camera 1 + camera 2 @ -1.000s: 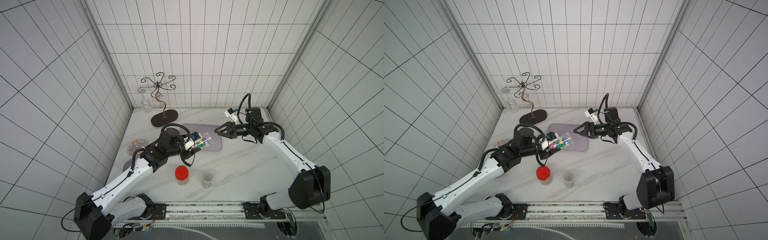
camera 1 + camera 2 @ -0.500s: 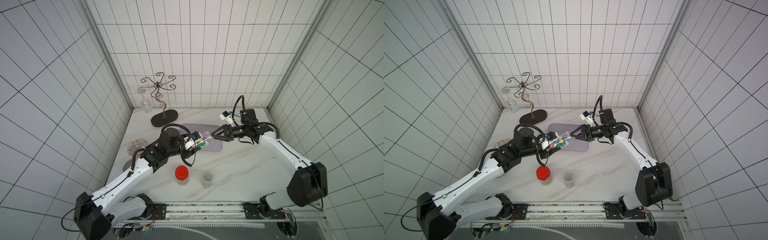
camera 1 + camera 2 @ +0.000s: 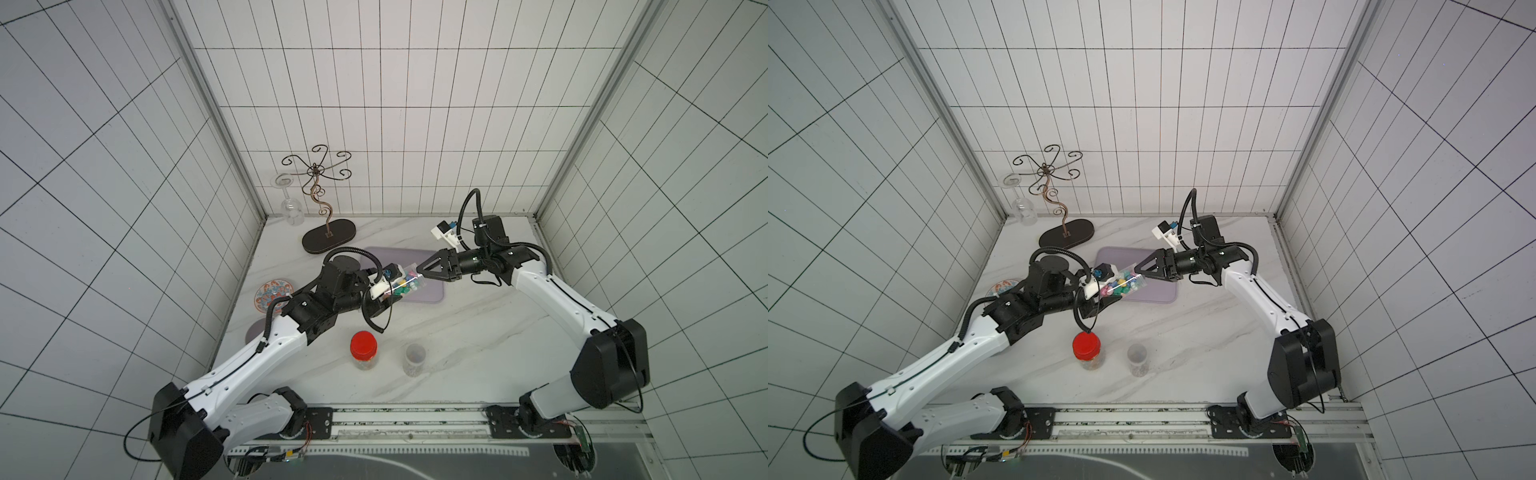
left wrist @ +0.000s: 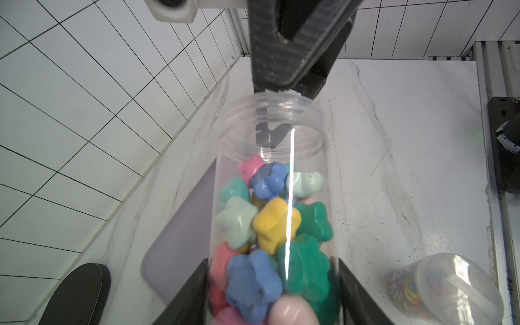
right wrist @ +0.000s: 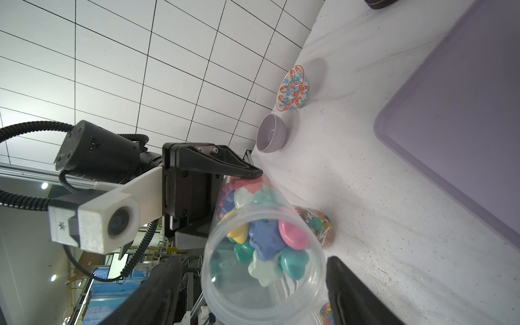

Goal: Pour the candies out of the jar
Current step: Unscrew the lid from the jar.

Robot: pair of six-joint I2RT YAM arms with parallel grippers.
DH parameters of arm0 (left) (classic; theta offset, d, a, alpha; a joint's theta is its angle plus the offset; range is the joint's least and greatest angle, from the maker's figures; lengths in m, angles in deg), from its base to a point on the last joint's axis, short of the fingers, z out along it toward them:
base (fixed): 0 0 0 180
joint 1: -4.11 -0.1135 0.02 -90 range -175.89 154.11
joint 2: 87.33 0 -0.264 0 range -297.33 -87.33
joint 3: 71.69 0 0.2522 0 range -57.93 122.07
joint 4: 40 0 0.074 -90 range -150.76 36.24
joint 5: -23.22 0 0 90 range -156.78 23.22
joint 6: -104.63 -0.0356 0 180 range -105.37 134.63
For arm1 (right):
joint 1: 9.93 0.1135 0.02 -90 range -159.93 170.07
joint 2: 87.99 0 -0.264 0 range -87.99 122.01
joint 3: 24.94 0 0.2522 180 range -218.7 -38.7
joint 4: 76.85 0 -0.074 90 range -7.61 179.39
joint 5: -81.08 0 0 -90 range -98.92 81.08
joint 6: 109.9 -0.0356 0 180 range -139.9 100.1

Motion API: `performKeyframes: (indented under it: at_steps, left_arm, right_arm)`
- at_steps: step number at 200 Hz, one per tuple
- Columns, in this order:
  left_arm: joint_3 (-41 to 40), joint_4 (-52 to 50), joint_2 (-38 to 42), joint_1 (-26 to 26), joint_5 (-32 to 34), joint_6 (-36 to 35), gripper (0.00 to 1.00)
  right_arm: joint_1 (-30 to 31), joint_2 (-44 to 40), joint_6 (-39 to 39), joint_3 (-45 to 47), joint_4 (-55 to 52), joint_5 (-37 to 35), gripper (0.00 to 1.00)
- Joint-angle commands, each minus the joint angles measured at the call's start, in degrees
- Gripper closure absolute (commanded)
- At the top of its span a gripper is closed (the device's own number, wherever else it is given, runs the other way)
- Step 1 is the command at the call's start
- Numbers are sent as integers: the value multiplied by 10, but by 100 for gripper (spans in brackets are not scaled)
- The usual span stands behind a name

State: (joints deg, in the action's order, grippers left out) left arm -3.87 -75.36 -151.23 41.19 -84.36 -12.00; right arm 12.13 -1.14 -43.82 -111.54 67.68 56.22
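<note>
Clear jar [image 4: 309, 135] of candies [image 4: 274, 222] pinched in left hand [image 4: 270, 264] — right hand [image 5: 253, 261] spread astride its rim.

A robotics lab test cell, seen through my cameras.
White tiled walls [image 3: 374, 104] box in a marble tabletop [image 3: 478, 332]; on the near side of the purple tray [image 3: 399, 254], an aluminium rail [image 3: 415, 419] carries my left arm [image 3: 257, 349] and right arm [image 3: 557, 299].

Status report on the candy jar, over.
Left gripper shut on jar, held sideways. Candies inside, lid on. Right gripper open around jar's mouth, in the pour path.
</note>
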Motion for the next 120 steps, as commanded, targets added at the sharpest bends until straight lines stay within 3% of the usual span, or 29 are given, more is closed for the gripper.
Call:
performKeyframes:
  at_steps: [1, 120]
  left_arm:
    - [9, 31, 0, 3, -9, -5, 59]
    - [9, 35, 0, 3, -13, 0, 59]
  right_arm:
    - [5, 8, 6, -60, 11, 6, 21]
    - [6, 2, 7, -58, 33, 17, 36]
